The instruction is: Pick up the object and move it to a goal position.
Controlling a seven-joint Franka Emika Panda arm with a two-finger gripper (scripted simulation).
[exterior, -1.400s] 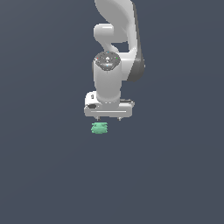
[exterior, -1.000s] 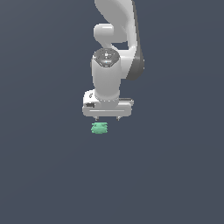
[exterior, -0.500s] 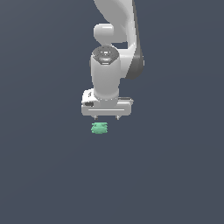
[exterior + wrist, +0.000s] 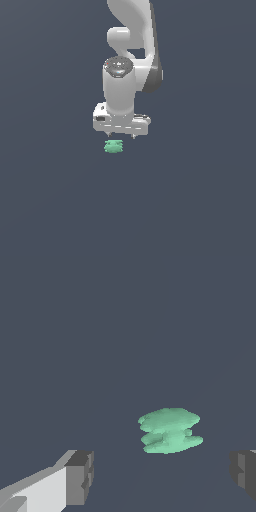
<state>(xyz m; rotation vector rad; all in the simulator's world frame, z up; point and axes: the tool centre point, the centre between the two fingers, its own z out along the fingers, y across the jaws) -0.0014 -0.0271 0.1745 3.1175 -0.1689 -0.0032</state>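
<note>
Object (image 4: 113, 146) is lying on the plain dark grey floor (image 4: 50, 200), just below the white gripper (image 4: 121, 136), slightly toward the exterior view's left, nothing blocking; it's mint-green, lumpy, ridged; gripper fingers (image 4: 80, 476) are spread wide, holding nothing

1. I see the object (image 4: 113, 146): one small mint-green blob, lumpy, with stacked horizontal ridges (image 4: 170, 430).
2. It rests flat on the plain dark grey surface, wider than tall, not lifted.
3. No edge or corner of that surface shows, so I cannot place it against one.
</note>
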